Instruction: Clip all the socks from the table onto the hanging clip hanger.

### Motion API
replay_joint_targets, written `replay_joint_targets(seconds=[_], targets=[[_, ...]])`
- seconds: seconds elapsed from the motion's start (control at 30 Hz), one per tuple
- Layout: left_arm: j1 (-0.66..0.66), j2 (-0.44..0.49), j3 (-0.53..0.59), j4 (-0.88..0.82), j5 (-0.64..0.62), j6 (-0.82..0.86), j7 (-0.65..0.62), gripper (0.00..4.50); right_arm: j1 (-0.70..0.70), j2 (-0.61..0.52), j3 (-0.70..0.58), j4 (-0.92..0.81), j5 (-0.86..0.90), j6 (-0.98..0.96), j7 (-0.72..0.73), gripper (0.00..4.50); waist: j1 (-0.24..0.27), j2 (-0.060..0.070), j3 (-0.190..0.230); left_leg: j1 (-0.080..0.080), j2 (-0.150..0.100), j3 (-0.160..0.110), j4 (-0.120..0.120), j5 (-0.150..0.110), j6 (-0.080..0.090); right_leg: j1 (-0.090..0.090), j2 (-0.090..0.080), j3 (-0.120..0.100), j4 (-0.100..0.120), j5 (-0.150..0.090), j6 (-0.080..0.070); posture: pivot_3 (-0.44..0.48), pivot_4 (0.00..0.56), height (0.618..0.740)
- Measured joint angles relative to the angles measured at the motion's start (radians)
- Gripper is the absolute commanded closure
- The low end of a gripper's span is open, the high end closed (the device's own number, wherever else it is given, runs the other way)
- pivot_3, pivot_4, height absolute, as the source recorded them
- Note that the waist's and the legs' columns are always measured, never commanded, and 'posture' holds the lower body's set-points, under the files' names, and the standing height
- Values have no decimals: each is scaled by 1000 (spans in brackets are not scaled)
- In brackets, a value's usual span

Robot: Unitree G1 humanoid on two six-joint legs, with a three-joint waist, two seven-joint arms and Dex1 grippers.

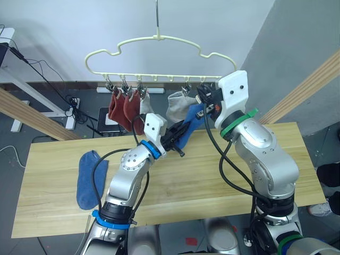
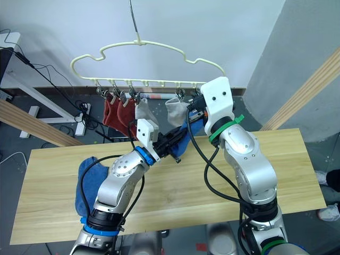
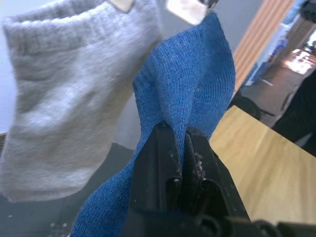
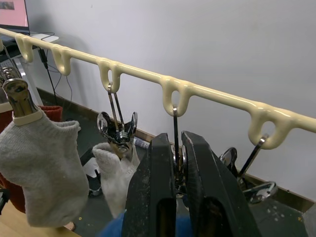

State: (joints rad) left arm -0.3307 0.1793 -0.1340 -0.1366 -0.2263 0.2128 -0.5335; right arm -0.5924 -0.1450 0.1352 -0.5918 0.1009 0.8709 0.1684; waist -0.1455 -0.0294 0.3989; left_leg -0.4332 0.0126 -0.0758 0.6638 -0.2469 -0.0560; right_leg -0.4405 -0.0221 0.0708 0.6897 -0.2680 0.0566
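Left wrist view: left gripper [image 3: 180,143] jaws pinch ribbed blue sock [image 3: 192,89]; right wrist view: right gripper [image 4: 176,148] jaws squeeze clip [image 4: 177,159].

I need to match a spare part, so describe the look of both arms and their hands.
Both arms are silver-grey metal with rounded joint housings and loose black cables looping alongside. The left arm wears blue rings at wrist and lower joint; the right arm wears a green ring. Each wrist carries a white block with small dark holes. The left hand and right hand each have two black fingers.

Pale yellow clip hanger [image 1: 159,40], rust-red, grey and blue socks [image 1: 126,109] (plain knit), light wooden table [image 1: 212,183]
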Motion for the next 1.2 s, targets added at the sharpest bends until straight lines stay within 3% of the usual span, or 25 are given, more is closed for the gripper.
replay_joint_targets(seconds=[1.17, 1.2], targets=[[5, -61, 15, -37, -81, 81, 42, 4476, 3, 8, -3, -15, 1, 25, 1, 4500, 0, 0, 0, 0, 0, 0, 0, 0, 0, 0, 0, 0, 0, 0, 0, -260, 388, 740], [5, -61, 15, -40, -82, 82, 42, 4499, 3, 10, -3, -15, 1, 25, 0, 4161, 0, 0, 0, 0, 0, 0, 0, 0, 0, 0, 0, 0, 0, 0, 0, -260, 388, 740]])
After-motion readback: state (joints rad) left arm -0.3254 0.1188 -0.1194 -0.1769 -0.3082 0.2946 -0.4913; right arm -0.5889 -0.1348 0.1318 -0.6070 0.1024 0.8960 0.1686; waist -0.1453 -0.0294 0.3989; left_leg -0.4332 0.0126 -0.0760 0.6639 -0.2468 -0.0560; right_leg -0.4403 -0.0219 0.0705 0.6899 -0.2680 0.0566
